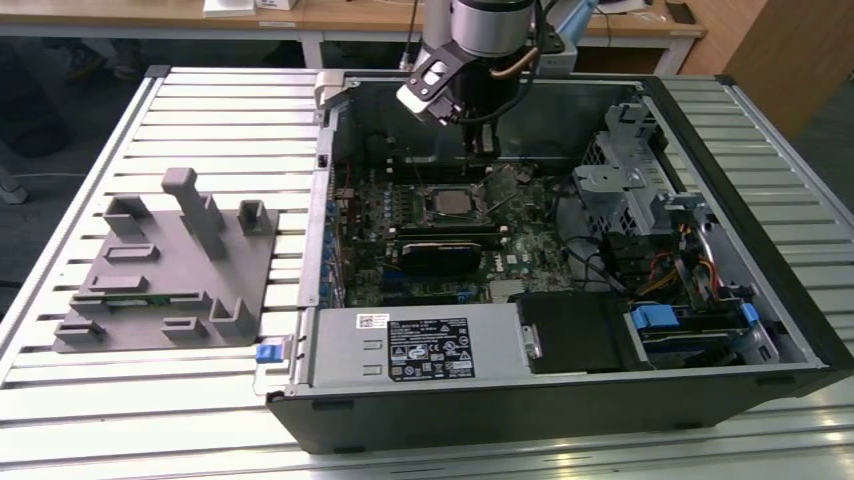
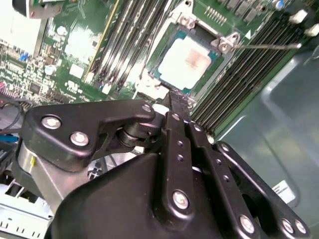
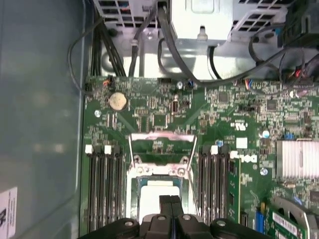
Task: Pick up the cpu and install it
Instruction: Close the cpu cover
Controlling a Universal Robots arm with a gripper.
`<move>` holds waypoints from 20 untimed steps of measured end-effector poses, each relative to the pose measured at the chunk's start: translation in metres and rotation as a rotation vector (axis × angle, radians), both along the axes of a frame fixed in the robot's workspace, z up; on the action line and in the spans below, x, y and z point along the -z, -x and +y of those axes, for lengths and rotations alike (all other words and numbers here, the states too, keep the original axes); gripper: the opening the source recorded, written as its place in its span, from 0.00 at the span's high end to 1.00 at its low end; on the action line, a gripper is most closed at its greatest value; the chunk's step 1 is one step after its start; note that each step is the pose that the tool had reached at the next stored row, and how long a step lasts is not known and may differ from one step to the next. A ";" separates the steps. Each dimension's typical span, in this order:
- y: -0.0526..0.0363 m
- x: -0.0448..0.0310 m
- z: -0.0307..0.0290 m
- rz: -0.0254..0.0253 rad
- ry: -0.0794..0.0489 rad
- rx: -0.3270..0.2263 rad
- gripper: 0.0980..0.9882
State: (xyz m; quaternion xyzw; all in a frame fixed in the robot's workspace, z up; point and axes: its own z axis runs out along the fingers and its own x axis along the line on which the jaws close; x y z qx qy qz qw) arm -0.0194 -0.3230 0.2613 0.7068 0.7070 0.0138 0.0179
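The cpu (image 1: 455,203) already lies flat in the motherboard socket (image 1: 429,190) inside the open computer case (image 1: 747,140), its silvery top face up and its edges looking square with the socket's frame. In the second wrist view the cpu (image 2: 187,62) lies just beyond the fingertips. The gripper (image 1: 478,150) hangs over the socket's edge with its two fingers (image 3: 165,204) pressed together and nothing between them. In the second wrist view the gripper (image 2: 179,99) ends near the chip's rim; whether it touches the board cannot be told. Judged from this, the pick and the placing are done and the seating step is in hand. The metal retention frame (image 3: 162,142) appears to stand open, and the thin latch lever (image 2: 269,46) sticks out to the side, so the chip does not look clamped down. With the tips this close to the chip and the memory slots (image 3: 102,189), any further motion calls for a light, straight touch with no sideways drag.
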 end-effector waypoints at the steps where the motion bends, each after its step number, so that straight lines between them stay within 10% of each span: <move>1: -0.0006 -0.0008 0.0000 0.0000 0.000 0.000 0.99; 20: -0.0143 -0.0109 0.0000 0.0001 0.000 0.003 0.99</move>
